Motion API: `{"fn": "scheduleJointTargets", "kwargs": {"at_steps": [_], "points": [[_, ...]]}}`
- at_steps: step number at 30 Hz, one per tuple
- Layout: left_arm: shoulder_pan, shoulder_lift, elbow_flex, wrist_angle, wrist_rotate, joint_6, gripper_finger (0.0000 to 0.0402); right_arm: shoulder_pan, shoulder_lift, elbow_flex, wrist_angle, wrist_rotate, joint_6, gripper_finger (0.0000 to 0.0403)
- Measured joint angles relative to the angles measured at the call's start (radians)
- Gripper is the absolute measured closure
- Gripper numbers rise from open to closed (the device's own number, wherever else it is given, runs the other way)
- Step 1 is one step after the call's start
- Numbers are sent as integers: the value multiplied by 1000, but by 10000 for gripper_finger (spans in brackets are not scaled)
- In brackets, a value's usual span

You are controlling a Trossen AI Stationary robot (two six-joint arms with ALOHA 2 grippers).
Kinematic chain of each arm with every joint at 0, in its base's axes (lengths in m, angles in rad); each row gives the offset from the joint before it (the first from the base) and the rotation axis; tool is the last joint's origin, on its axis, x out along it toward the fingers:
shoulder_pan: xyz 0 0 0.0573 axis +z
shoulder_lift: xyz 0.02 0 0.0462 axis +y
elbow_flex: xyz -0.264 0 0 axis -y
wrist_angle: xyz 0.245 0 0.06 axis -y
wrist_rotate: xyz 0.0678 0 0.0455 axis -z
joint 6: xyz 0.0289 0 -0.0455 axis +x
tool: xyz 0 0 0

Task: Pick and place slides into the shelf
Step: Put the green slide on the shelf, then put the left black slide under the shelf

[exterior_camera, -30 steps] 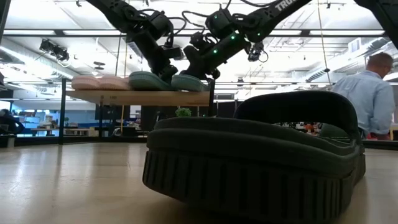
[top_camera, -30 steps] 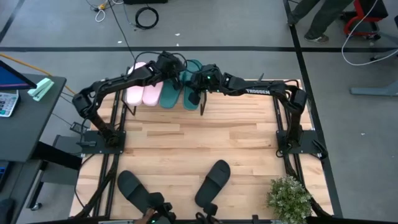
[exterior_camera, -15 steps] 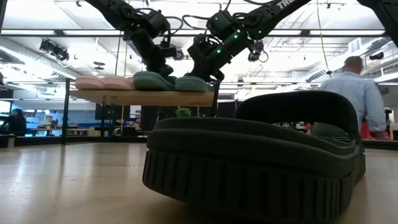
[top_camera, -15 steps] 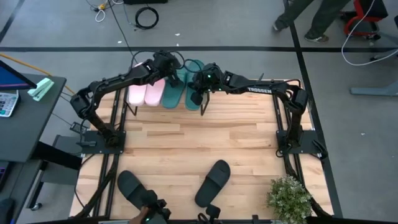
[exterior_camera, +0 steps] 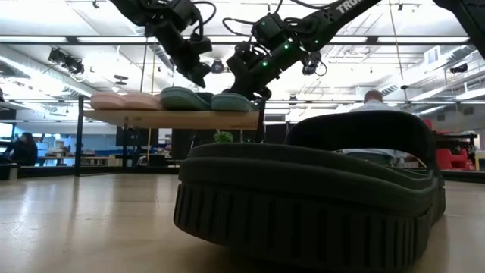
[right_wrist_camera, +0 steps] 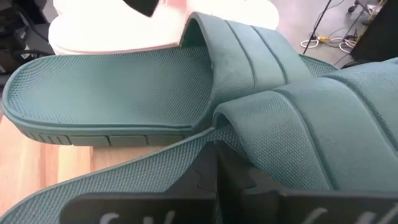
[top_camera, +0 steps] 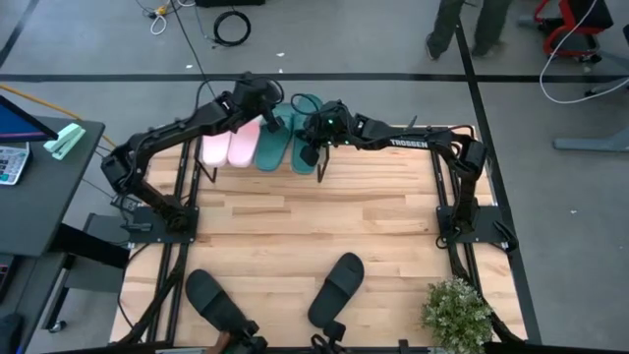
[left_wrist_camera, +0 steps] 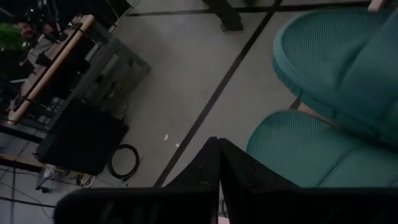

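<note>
Right gripper closed — touching teal slide.

High view: straight down over the whole counter, floor visible around its edges. Low view: level with the counter top, very close behind a black slide, facing across toward the shelf and the room beyond. Left wrist view: close above the teal slides, angled past them to the floor. Right wrist view: almost touching the same teal pair. Shared by all four: the teal slides.
</note>
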Motion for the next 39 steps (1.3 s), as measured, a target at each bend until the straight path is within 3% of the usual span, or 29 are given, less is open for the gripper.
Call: {"fn": "scheduleJointTargets", "kwargs": {"at_steps": [6,11,15,23,29,34,39], "points": [[-13,-37,0,0,1,-10,398,-1,1,0,43,-82,-12,403],[-15,-55,0,-4,1,-54,381,21,1,0,67,-82,-58,401],[-16,-54,0,-10,4,3,370,42,-15,0,61,-78,-82,384],[-23,-54,0,-26,5,37,346,114,-132,-2,11,-61,-132,341],[-33,-53,0,-78,5,100,321,179,-245,-1,-150,-50,-90,324],[-54,-53,1,-42,63,165,343,236,-330,0,-326,-51,5,327],[-78,-53,1,-104,70,86,393,291,-373,0,-476,-46,13,327]]}}
